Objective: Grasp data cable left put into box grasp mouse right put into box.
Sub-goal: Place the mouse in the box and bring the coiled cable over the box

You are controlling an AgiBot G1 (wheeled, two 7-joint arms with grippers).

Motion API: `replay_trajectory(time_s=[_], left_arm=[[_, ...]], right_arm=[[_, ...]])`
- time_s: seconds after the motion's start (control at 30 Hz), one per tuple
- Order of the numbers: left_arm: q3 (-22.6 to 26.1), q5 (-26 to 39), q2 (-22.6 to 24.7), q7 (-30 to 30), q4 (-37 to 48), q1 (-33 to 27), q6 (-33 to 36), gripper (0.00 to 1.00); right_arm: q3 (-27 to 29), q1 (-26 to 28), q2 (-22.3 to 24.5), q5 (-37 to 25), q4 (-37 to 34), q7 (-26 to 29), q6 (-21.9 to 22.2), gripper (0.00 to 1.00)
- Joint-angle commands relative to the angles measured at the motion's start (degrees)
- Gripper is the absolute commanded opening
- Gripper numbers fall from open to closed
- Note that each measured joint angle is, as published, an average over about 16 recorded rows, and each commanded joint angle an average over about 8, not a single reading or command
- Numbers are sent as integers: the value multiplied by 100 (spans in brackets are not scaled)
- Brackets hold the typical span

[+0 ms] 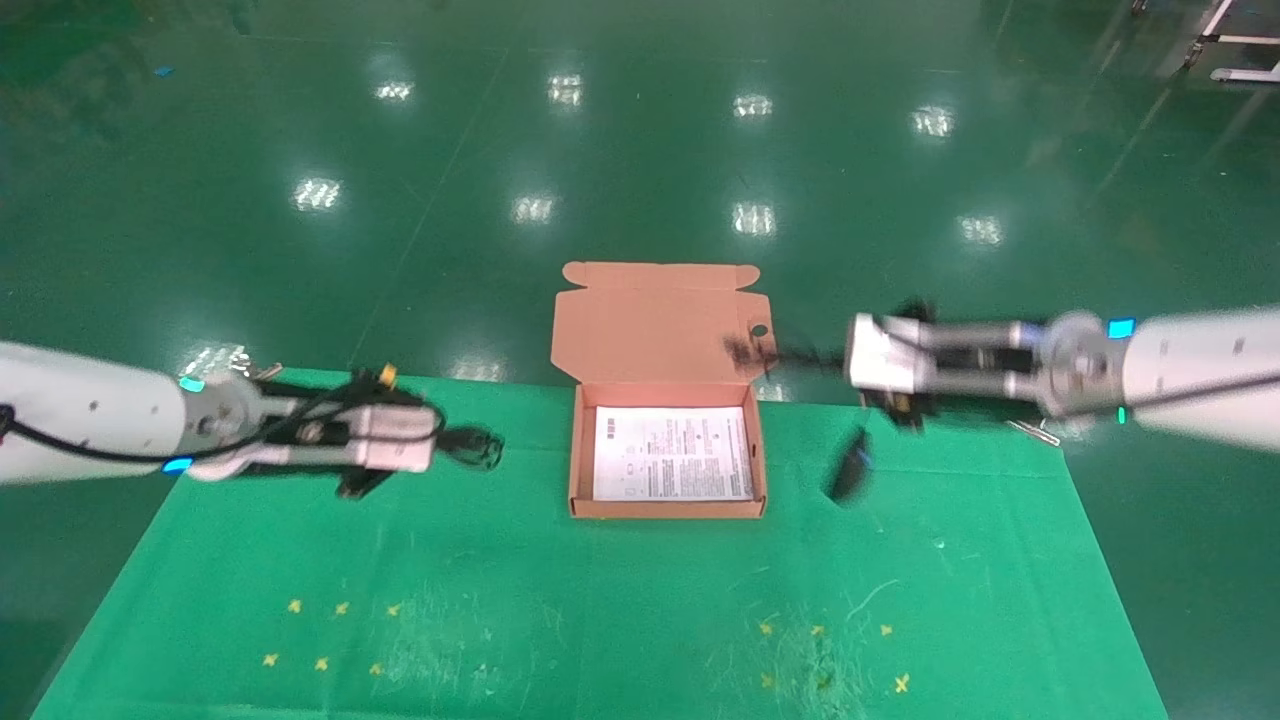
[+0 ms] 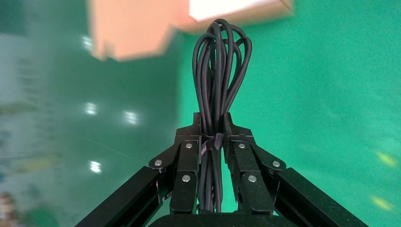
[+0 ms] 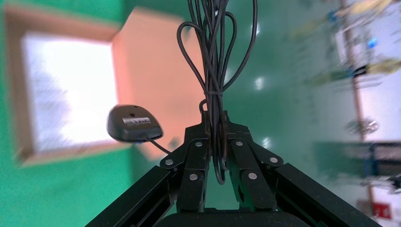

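Note:
The open salmon box (image 1: 572, 470) stands at the middle back of the green mat, with its flap lid (image 1: 650, 320) raised and a white printed sheet as its floor. Left of it, above the mat, my left gripper (image 1: 455, 441) is shut on the data cable (image 1: 485, 448). In the left wrist view the fingers of this gripper (image 2: 213, 125) pinch the looped bundle (image 2: 220, 61) at its tie. My right gripper (image 1: 800, 357) is in the air by the lid's right edge. The right gripper (image 3: 215, 118) is shut on the mouse's bunched cord (image 3: 213, 56). The mouse (image 1: 848, 472) (image 3: 134, 124) dangles below it, right of the box.
The green mat (image 1: 600, 620) carries yellow cross marks at the front left (image 1: 330, 635) and front right (image 1: 820, 650). Beyond the table's back edge lies a glossy green floor (image 1: 640, 150). The box (image 2: 137, 28) (image 3: 71, 85) also shows in both wrist views.

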Motion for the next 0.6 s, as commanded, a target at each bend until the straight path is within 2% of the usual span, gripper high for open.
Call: replay_trajectory(time_s=[0.03,0.4,0.6], left_arm=[[-31,102,43,-84,-190,-76,-133,0],[-143,444,728,-22,321,-558,-1005,0],[-218,463,838,-31,514,-708,-1219,0]], right_arm=[[91,195,-63,73,32,-22,102,0],[243,1012,-1049,501,-956,-830,550,0],[301,1271,-1312,665,-1446,-1204,639,0]])
